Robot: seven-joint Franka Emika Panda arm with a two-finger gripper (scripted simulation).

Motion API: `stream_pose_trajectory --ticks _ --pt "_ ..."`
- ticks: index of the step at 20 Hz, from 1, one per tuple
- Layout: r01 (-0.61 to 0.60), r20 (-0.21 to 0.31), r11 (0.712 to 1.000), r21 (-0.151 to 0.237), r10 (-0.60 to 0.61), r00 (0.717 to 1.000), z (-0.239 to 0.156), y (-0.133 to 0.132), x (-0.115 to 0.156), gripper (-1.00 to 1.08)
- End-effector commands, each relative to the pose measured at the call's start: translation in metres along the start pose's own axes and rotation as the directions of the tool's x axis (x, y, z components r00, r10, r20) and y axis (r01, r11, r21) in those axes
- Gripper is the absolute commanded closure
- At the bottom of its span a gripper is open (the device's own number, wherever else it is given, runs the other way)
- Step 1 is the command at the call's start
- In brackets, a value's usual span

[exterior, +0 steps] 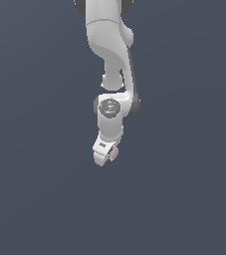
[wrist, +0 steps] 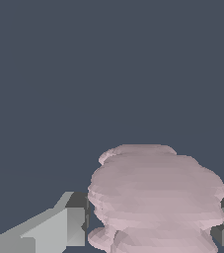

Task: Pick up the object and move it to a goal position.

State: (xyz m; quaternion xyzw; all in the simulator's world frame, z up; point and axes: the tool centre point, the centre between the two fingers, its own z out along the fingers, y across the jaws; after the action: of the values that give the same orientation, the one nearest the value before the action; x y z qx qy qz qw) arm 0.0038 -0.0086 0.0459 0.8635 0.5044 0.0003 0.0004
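Note:
The object [exterior: 114, 154] is a tiny pale pink lumpy blob; in the exterior view only a sliver of it peeks out at the right side of the white gripper [exterior: 106, 158], low on the arm. In the wrist view the object [wrist: 155, 197] looms large and pink between two grey fingers [wrist: 59, 230], one on each side, both touching it. The gripper [wrist: 150, 227] is shut on the object. Its lower part is cut off by the frame edge.
The white arm [exterior: 110, 60] hangs down from the top middle of the exterior view. Around it there is only a plain dark blue-grey background.

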Motion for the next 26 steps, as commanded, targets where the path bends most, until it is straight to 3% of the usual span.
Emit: stream_pose_trajectory --ticks 1,13,26 --pt "0.000 0.000 1.000 0.001 0.000 1.000 0.001 0.000 0.000 1.08" --pt "0.000 0.000 1.000 0.000 0.000 1.000 -0.026 -0.002 0.006 1.08" --pt "0.002 0.000 1.000 0.001 -0.002 1.000 -0.152 -0.011 0.035 1.08"
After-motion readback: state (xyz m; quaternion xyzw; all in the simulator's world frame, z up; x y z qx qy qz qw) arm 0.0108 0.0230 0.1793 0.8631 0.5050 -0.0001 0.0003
